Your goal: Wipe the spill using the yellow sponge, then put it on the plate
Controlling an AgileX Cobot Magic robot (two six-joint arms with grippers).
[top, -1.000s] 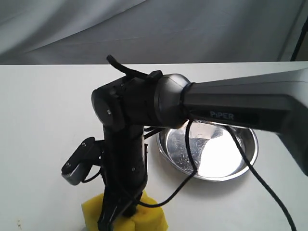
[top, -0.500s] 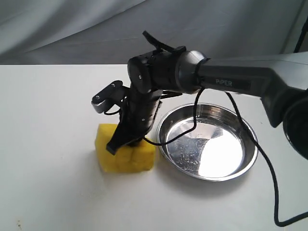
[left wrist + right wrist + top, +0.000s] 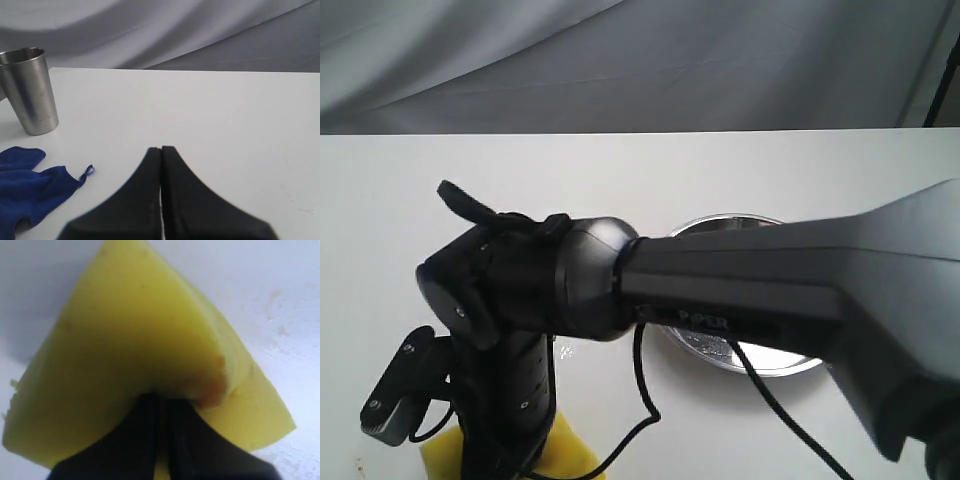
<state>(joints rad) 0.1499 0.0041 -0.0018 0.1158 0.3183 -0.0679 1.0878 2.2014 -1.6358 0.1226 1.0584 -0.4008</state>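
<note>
My right gripper [image 3: 162, 400] is shut on the yellow sponge [image 3: 135, 330], which folds around its black fingers. An amber stain [image 3: 212, 390] marks the foam near the fingertips. In the exterior view the sponge [image 3: 572, 452] sits low on the table at the front left, mostly hidden under my right arm's wrist [image 3: 520, 300]. The plate [image 3: 725, 219] lies behind the arm to the right, with only part of its rim and shiny bottom showing. The spill is hidden. My left gripper [image 3: 161, 149] is shut with nothing in it, above bare white table.
A steel cup [image 3: 31, 90] stands on the table in the left wrist view, with a crumpled blue cloth [image 3: 30, 185] beside it. The right arm's black cable [image 3: 645, 400] hangs over the table. Grey fabric backs the scene.
The right arm has swung from beside the plate back toward the front left, carrying the sponge along the table. A second ago it was near this front position too. The plate has not moved.
</note>
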